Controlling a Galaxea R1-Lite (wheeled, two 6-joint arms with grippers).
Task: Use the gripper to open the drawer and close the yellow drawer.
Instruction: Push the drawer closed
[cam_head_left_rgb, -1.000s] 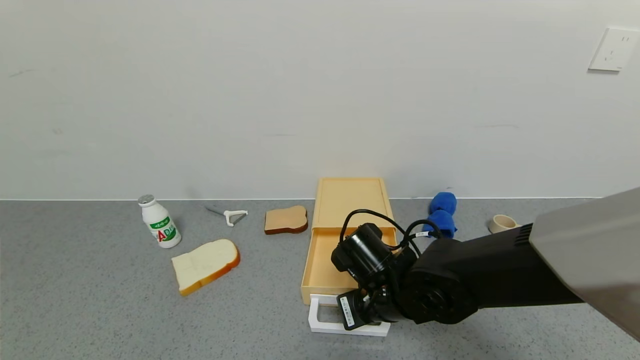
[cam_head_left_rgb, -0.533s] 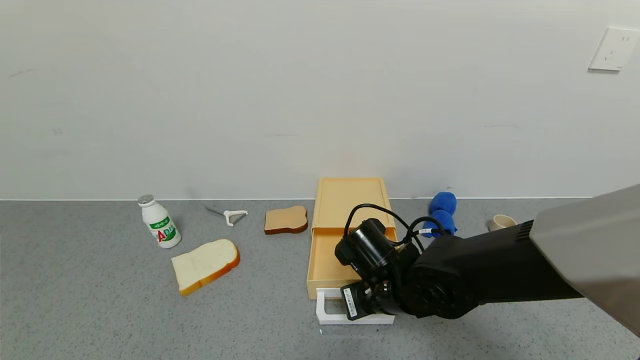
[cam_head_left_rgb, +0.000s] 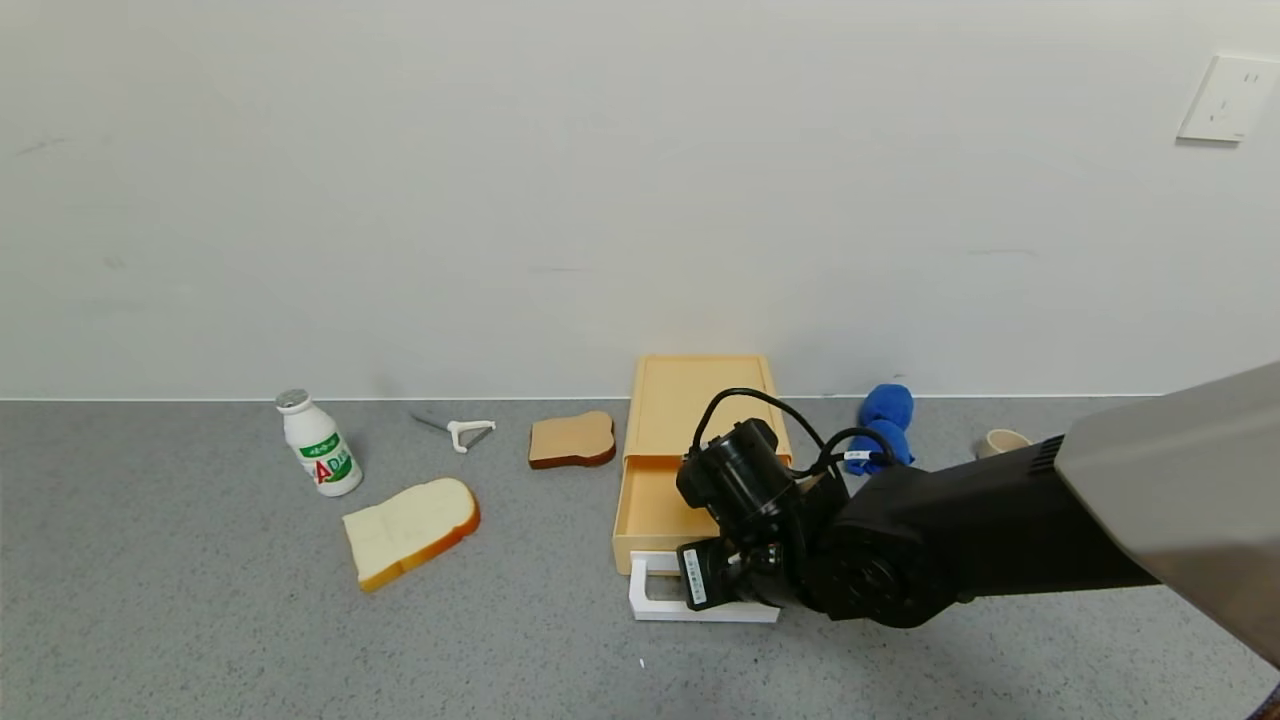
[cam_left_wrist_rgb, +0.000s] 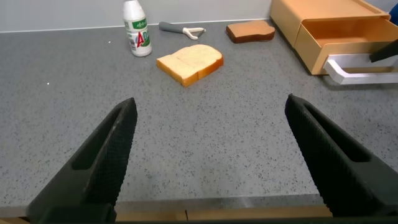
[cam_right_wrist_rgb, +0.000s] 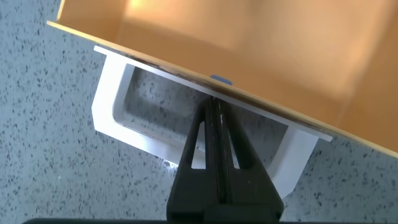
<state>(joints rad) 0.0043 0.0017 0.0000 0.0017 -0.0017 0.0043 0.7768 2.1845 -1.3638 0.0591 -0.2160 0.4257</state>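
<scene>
On the grey speckled worktop (cam_head_left_rgb: 200, 600), the flat pale-yellow plastic drawer box (cam_head_left_rgb: 700, 400) sits against the white wall, its sliding tray (cam_head_left_rgb: 650, 515) part-way out toward the robot, as the grey-shelled right arm reaches across and sets its black right hand (cam_head_left_rgb: 720, 585) into the white rectangular loop handle (cam_head_left_rgb: 655, 600). The right wrist view shows that hand's two tapered fingers (cam_right_wrist_rgb: 214, 155) pressed together with nothing between them, their tips inside the handle loop and up against the tray's front face. The step in hand looks like the closing push: done well, it would be a straight, level shove along the tray's own line of travel toward the wall, with the tips kept near the middle of the front so the tray does not skew and bind, and eased off once the front meets the box. The light box could slide or turn if pushed off-centre. The black left hand (cam_left_wrist_rgb: 211, 155) hovers idle, fingers spread wide and empty, well above the worktop's front edge, well apart from the drawer.
</scene>
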